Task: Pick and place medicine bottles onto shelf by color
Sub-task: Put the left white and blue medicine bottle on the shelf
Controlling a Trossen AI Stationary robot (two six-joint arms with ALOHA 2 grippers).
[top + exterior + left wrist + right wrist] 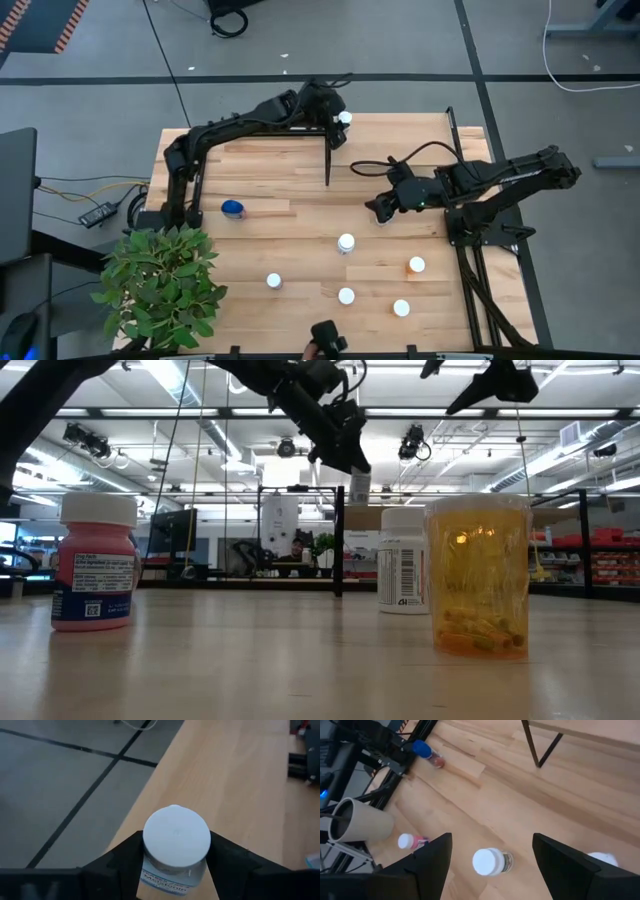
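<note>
My left gripper (340,118) is at the table's far edge, shut on a white-capped medicine bottle (176,840) with a clear body. It holds the bottle over the left end of the shelf (410,135), a light-wood panel on black legs. My right gripper (492,865) hangs open above the table's middle right. A white-capped bottle (489,861) stands on the table below the gap between its fingers, untouched. More bottles stand upright near the front, among them an orange one (417,265) and a pink one (95,565). A blue-capped one (233,209) stands upright at the left. My left gripper pinches the bottle's body just below the cap (150,865) between its two fingers, one on each side. The fingers slant down from the table's left. The bottle stays upright, cap up, above the shelf's wood; whether its bottom touches the shelf I cannot tell.
A green leafy plant (165,285) fills the near left corner. The shelf's black legs (328,165) stand on the tabletop near its middle. The plant's light-coloured pot shows at the table's near left corner. Bare wood lies between the blue-capped bottle and the shelf.
</note>
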